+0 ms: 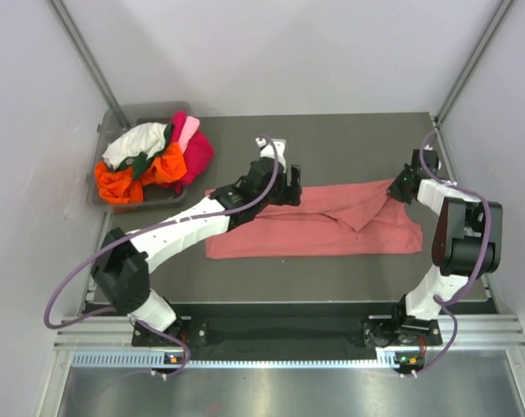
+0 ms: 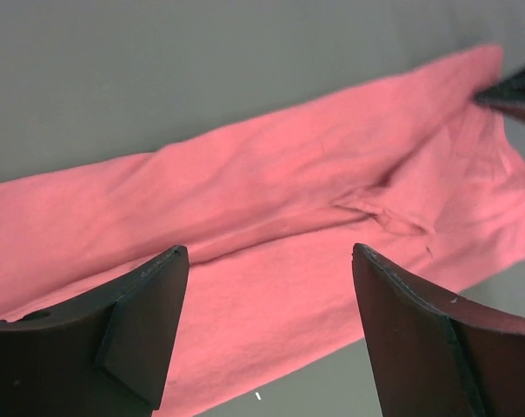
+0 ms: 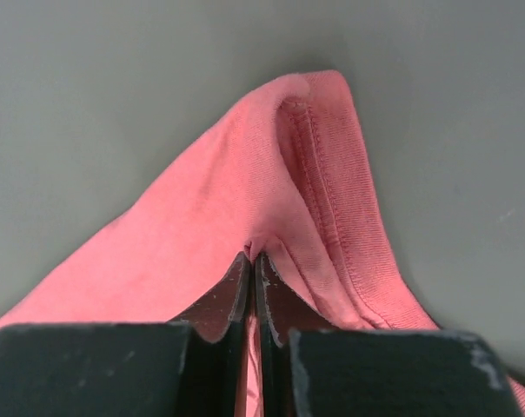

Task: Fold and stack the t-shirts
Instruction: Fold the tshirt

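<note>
The salmon-pink t-shirt (image 1: 315, 228) lies long-ways left-to-right mid-frame on the table (image 1: 349, 139); the right tool (image 3: 254, 261) is pinched shut on its right-end hem; left tool (image 2: 269, 252) hangs open over its left-centre.

Salmon-pink t-shirt (image 1: 315, 230) lies long, flat on dark table (image 1: 349, 139). Left gripper (image 1: 289, 189) over its far edge. Right gripper (image 1: 402, 186) at its far right corner. Grey bin (image 1: 145, 110), heaped t-shirts (image 1: 149, 165), well beyond its left end.
</note>
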